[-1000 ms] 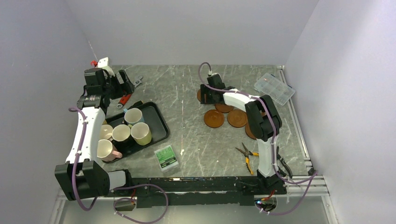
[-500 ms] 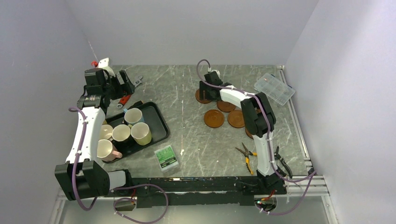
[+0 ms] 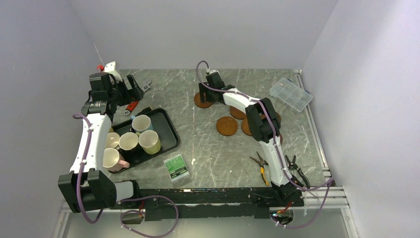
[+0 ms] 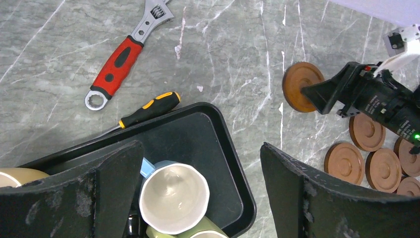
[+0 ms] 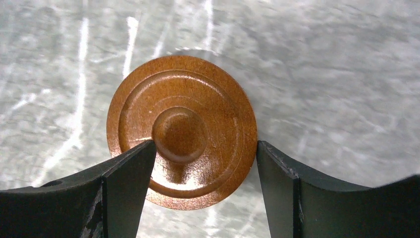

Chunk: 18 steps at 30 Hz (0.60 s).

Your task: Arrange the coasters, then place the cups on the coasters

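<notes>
My right gripper [image 5: 205,144] is shut on one round reddish-brown coaster [image 5: 181,129], its fingers against the disc's two sides, low over the table at the back centre [image 3: 200,99]. Several more coasters [image 3: 227,125] lie clustered to its right, partly hidden by the right arm. The cups stand bunched in a black tray [image 3: 168,124] on the left: light blue [image 4: 171,198], olive-yellow [image 3: 149,142] and pink [image 3: 113,159] among them. My left gripper [image 4: 199,145] hangs open high above the tray's far corner, holding nothing.
A red-handled wrench [image 4: 119,64] and a black-and-yellow screwdriver [image 4: 148,109] lie behind the tray. A small green box [image 3: 176,167] sits near the front edge. Pliers [image 3: 262,166] lie at the front right; a clear compartment box [image 3: 291,93] is at the back right.
My right gripper has travelled left and slightly farther back, moving the coaster away from the cluster. The left arm and the cups have stayed put.
</notes>
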Available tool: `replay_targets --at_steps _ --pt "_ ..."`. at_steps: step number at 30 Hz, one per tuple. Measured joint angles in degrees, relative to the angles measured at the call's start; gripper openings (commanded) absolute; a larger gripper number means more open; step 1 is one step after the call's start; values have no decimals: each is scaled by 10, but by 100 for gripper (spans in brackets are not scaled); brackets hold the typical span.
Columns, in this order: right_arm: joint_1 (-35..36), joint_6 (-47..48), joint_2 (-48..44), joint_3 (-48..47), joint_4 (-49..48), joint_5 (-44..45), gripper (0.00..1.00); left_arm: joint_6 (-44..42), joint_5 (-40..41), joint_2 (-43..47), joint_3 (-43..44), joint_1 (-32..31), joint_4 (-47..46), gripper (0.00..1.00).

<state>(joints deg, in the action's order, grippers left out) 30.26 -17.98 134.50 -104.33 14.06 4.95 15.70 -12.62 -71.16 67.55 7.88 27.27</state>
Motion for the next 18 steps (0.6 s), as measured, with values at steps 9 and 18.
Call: replay_targets --at_steps 9,18 --pt "37 -5 73 -112 -6 -50 78 1 -7 -10 0 12 0 94" --pt "56 -10 99 -156 -4 -87 86 5 -21 -16 0 28 0 94"
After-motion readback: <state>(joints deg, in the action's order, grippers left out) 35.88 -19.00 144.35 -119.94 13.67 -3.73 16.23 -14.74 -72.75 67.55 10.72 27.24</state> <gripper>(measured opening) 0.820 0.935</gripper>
